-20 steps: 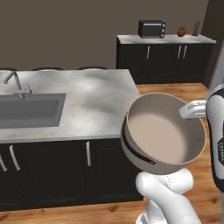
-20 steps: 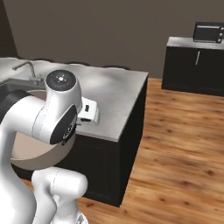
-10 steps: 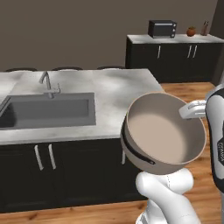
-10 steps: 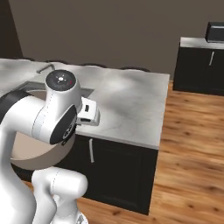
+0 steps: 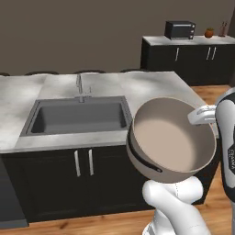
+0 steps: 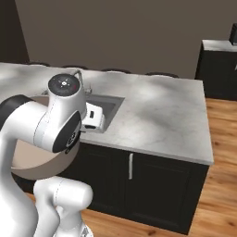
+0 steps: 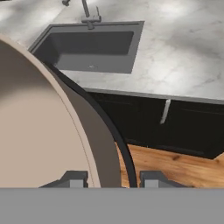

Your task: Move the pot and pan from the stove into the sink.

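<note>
My gripper [image 7: 111,178] is shut on the rim of the beige pot [image 5: 172,140]. It holds the pot tilted on its side in the air, in front of the counter and to the right of the sink [image 5: 78,117]. The pot's wall and dark handle band [image 7: 109,127] run between the two fingertips [image 7: 74,177]. In the right base view the pot [image 6: 32,159] hangs low behind my arm, and the hand [image 6: 92,116] sits near the sink's corner [image 6: 104,104]. A small silver faucet [image 5: 80,87] stands at the basin's far rim. The pan and the stove are out of view.
The marble counter [image 5: 151,87] ends at the right over wooden floor [image 6: 217,176]. Black cabinet doors with silver handles [image 5: 82,163] run below the sink. A far counter carries a microwave [image 5: 180,30].
The base has driven along the counter, so the sink has shifted from the left edge toward the middle of the left base view. The pot stays in the same grip.
</note>
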